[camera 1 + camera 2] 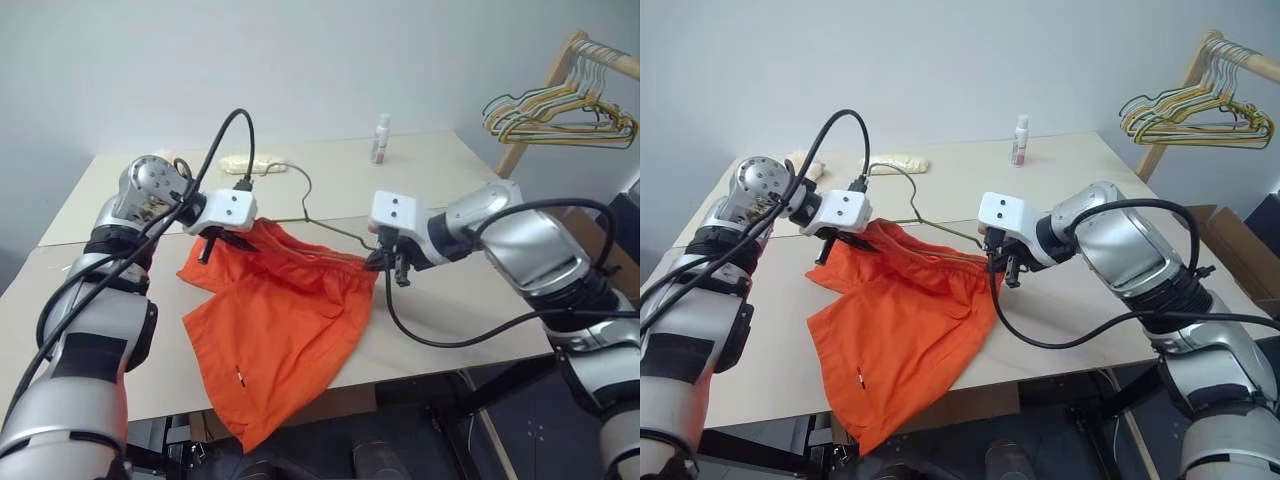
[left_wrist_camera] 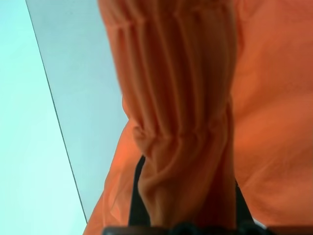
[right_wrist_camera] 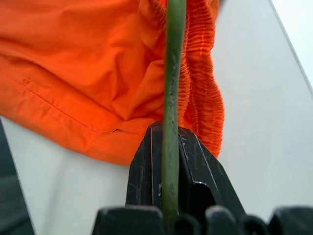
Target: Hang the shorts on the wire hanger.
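I can read no text anywhere; the small bottle (image 1: 381,138) at the far edge of my table (image 1: 450,300) carries a label too small to make out.

Bench layout
Bright orange fabric shorts (image 1: 285,320) overhang the bench (image 1: 450,300) front edge; thin grey-olive wire hanger (image 1: 325,228) behind them; small bottle (image 1: 381,138) farther back.

I have both arms reached forward and angled inward toward each other, wrists tipped downward. My left gripper (image 1: 207,248) is pinched closed on the shorts (image 1: 280,320) (waistband bunched between its fingers). My right gripper (image 3: 168,147) is clamped on the wire hanger (image 3: 172,98).
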